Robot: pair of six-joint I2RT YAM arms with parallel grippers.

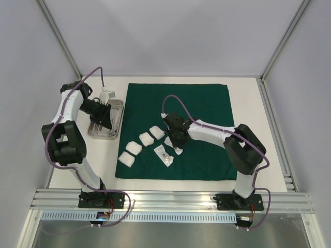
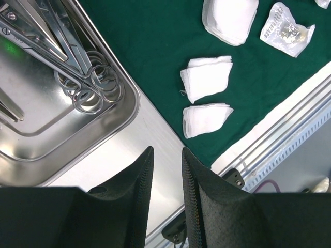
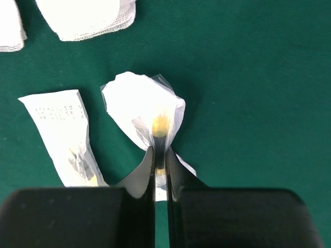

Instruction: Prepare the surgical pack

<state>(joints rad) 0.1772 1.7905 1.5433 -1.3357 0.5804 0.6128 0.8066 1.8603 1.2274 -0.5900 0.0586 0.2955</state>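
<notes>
Dark green cloth [image 1: 201, 103] spread flat in the middle of the white table [image 1: 248, 139], edges square to the frame. On its near left part, four white gauze squares [image 1: 146, 138] in a slanting row, each a little apart from the next. Just right of that row, two small packets of white paper and clear film, both on the cloth. Flat packet [image 3: 62, 129] with lines of print, lying free. Crumpled packet [image 3: 142, 106] just beside it, puffed up and creased.

Right gripper [image 3: 160, 161] low over the cloth, jaws pressed together on the near end of the crumpled packet, film pinched tight between the fingertips. Yellowish patch inside the film right at the pinch, too blurred to name.

Steel tray [image 2: 132, 98] on bare table just left of the cloth, apart from it by a narrow strip, set about parallel to the cloth's edge. Inside, slim metal instruments [image 2: 67, 67] side by side, ring handles bunched towards the corner nearest the cloth.

Left gripper [image 2: 166, 155] held above the tray, off the cloth. Jaws parted by a narrow gap, nothing between them, nothing touched.
</notes>
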